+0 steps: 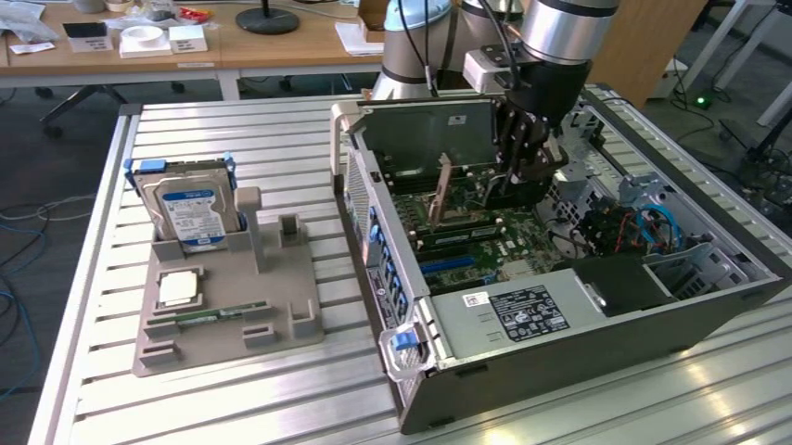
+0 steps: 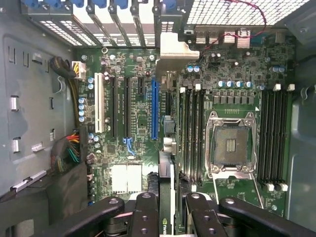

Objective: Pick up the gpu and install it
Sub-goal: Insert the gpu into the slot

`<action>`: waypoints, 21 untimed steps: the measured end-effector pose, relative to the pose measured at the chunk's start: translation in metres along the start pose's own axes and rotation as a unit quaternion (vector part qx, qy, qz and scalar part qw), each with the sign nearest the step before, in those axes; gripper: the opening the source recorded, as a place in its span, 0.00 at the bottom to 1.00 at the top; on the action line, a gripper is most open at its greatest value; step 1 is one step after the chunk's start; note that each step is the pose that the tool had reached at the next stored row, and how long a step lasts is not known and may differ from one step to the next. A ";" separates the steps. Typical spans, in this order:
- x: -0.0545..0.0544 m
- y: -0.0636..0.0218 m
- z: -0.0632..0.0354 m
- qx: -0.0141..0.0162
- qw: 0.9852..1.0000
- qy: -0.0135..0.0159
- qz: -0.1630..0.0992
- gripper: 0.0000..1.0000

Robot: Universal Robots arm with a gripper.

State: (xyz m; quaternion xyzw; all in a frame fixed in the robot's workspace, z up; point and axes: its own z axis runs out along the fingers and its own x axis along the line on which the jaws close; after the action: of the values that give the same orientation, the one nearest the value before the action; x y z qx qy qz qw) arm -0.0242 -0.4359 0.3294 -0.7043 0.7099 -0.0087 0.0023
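My gripper [image 1: 526, 171] reaches down into the open computer case [image 1: 581, 357] from above. In the wrist view the gripper [image 2: 170, 213] is shut on the gpu [image 2: 166, 148], a thin card seen edge-on between the two black fingers [image 2: 145, 212]. The card's pale metal bracket [image 2: 173, 47] points toward the slotted back wall of the case. The gpu hangs over the motherboard [image 2: 138, 123], just beside the long blue slot [image 2: 155, 108]; I cannot tell whether its edge touches the board.
A grey tray [image 1: 291, 311] at the exterior view's left holds a silver hard drive [image 1: 185, 209], a square chip [image 1: 180, 289] and a memory stick [image 1: 204, 315]. Inside the case are the processor socket [image 2: 232, 143], memory slots [image 2: 190, 133], cable bundles [image 2: 69, 150] and a power supply [image 1: 520, 311].
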 end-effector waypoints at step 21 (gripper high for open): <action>0.006 0.0042 0.0221 0.000 1.000 0.000 0.000 0.26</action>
State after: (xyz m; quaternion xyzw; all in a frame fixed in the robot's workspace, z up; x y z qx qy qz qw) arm -0.0281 -0.4418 0.3074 -0.7043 0.7099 -0.0087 0.0024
